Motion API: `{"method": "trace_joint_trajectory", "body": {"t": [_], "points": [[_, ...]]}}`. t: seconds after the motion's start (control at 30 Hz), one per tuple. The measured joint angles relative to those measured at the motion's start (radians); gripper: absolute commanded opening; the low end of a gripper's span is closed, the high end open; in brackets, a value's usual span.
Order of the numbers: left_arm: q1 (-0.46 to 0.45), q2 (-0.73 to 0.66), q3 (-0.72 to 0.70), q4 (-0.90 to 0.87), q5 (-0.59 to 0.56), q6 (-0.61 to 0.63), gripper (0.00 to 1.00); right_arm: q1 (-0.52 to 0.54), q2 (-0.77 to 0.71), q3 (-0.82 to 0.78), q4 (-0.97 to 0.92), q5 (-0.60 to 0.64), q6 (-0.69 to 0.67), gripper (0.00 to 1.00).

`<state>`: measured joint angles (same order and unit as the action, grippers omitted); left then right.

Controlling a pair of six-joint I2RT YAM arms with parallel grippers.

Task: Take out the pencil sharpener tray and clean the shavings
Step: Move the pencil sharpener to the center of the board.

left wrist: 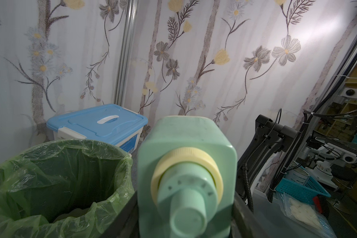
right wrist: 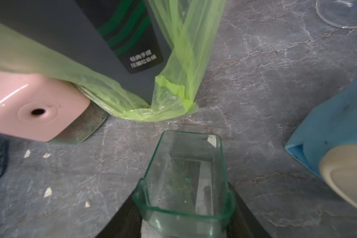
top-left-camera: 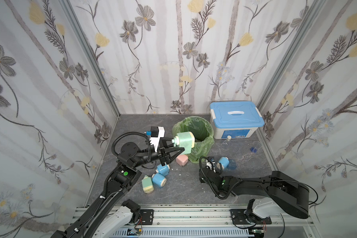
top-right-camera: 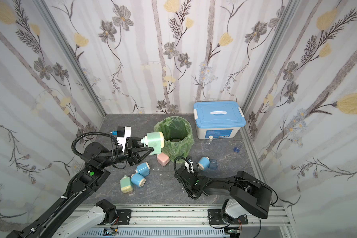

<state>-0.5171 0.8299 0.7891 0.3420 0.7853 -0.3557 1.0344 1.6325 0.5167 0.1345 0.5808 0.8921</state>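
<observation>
My left gripper (top-left-camera: 179,147) is shut on a mint-green pencil sharpener (top-left-camera: 183,142), held in the air beside the rim of the green-bagged trash bin (top-left-camera: 196,131); in the left wrist view the sharpener (left wrist: 186,164) fills the space between the jaws. Low over the table by the bin's base, my right gripper (right wrist: 183,216) is shut on the clear greenish tray (right wrist: 186,175), its wide end between the fingers. One whitish fleck (right wrist: 211,141) clings inside the tray's far end. More shavings (right wrist: 47,192) lie scattered on the grey tabletop.
A pink sharpener (top-left-camera: 182,160) leans at the bin's foot. Two blue sharpeners (top-left-camera: 162,169) and a green one (top-left-camera: 147,184) lie front left. Another blue sharpener (top-left-camera: 223,162) with a blue tray (top-left-camera: 231,164) sits by my right wrist. A blue-lidded box (top-left-camera: 235,119) and glassware (top-left-camera: 227,142) stand behind.
</observation>
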Motion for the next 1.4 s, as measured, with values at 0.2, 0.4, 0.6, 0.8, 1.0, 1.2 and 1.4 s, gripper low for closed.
{"method": "trace_joint_trajectory", "body": {"t": [0.2, 0.4, 0.6, 0.8, 1.0, 1.2, 1.4], "points": [[0.000, -0.005, 0.000, -0.005, 0.000, 0.005, 0.48, -0.006, 0.057, 0.012, -0.110, 0.033, 0.027, 0.58], [0.000, -0.004, 0.000, -0.005, 0.000, 0.005, 0.48, -0.051, 0.009, -0.077, -0.053, 0.055, 0.024, 0.58], [0.000, -0.004, 0.000, -0.006, 0.000, 0.004, 0.48, -0.093, -0.009, -0.180, 0.114, 0.066, 0.013, 0.58], [0.000, 0.001, 0.003, -0.010, 0.000, 0.005, 0.48, -0.135, -0.043, -0.253, 0.242, 0.036, 0.014, 0.58], [0.000, 0.002, 0.003, -0.017, 0.000, 0.005, 0.48, -0.175, -0.092, -0.308, 0.315, -0.019, 0.015, 0.59], [0.000, 0.001, 0.003, -0.018, 0.000, 0.008, 0.48, -0.203, -0.072, -0.300, 0.340, -0.037, 0.018, 0.59], [0.000, -0.006, 0.003, -0.021, 0.000, 0.012, 0.48, -0.237, -0.069, -0.300, 0.362, -0.071, 0.026, 0.60]]}}
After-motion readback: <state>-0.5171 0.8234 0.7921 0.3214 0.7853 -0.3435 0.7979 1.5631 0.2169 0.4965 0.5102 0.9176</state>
